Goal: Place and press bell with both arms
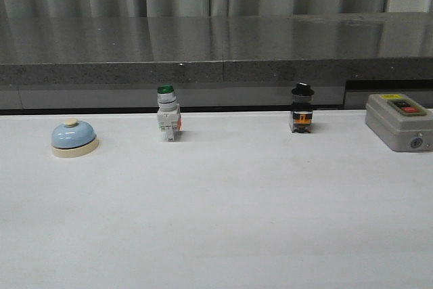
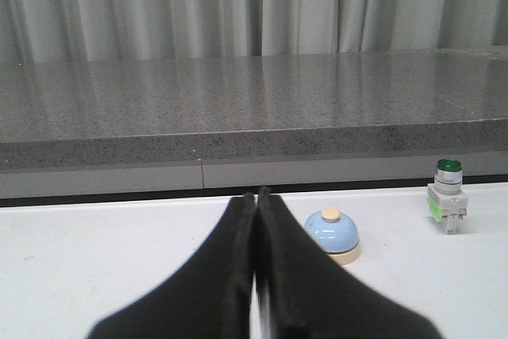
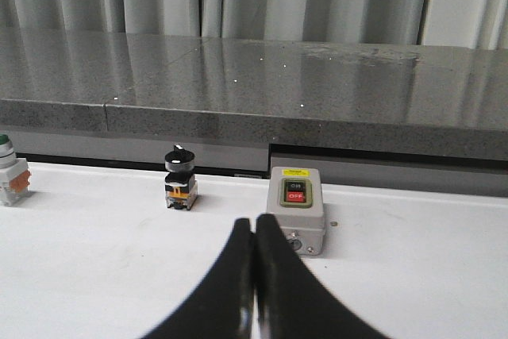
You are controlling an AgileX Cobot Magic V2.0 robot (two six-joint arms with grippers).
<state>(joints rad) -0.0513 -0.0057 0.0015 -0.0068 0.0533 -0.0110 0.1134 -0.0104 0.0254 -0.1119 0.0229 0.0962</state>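
Observation:
The bell (image 1: 74,137), a light-blue dome on a cream base with a cream button, stands on the white table at the far left of the front view. In the left wrist view the bell (image 2: 332,235) sits just beyond and to one side of my left gripper (image 2: 255,194), which is shut with nothing in it and apart from the bell. My right gripper (image 3: 254,221) is shut and empty too, with the grey control box (image 3: 295,218) just beyond its tips. Neither arm shows in the front view.
A green-capped white switch (image 1: 168,121) and a black-capped switch (image 1: 302,116) stand along the table's back edge. The grey box with on/off buttons (image 1: 399,121) sits at the far right. A dark stone ledge (image 1: 216,49) runs behind the table.

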